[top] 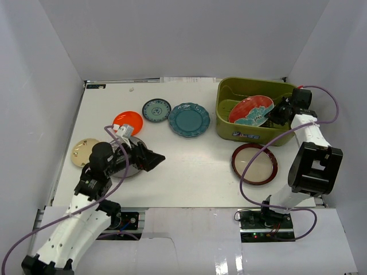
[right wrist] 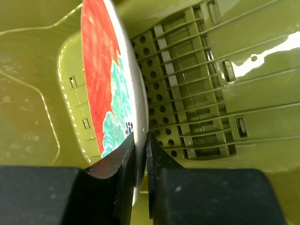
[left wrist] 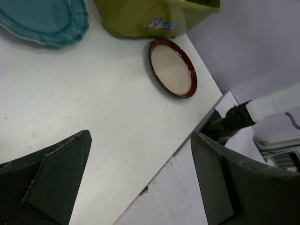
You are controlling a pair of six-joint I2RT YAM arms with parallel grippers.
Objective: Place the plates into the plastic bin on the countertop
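Right gripper (right wrist: 140,138) clamped on the rim of the red-teal plate (right wrist: 101,79), plate already inside the bin (top: 252,136).
I read this as the set-down. The plate sits tilted on edge over the slotted floor, and I can't tell if its lower edge touches. I'd lower until the floor takes the weight, tip it toward flat, then let go and lift straight up so the fingers clear the rim and the bin wall. Left gripper (left wrist: 140,185) is wide open and empty above the countertop (top: 195,166), by the grey plate (top: 131,170). Also out: dark-red-rimmed cream plate (top: 254,163) just beside the bin, scalloped teal plate (top: 189,119), small patterned plate (top: 156,110), orange plate (top: 127,121), beige plate (top: 82,152).
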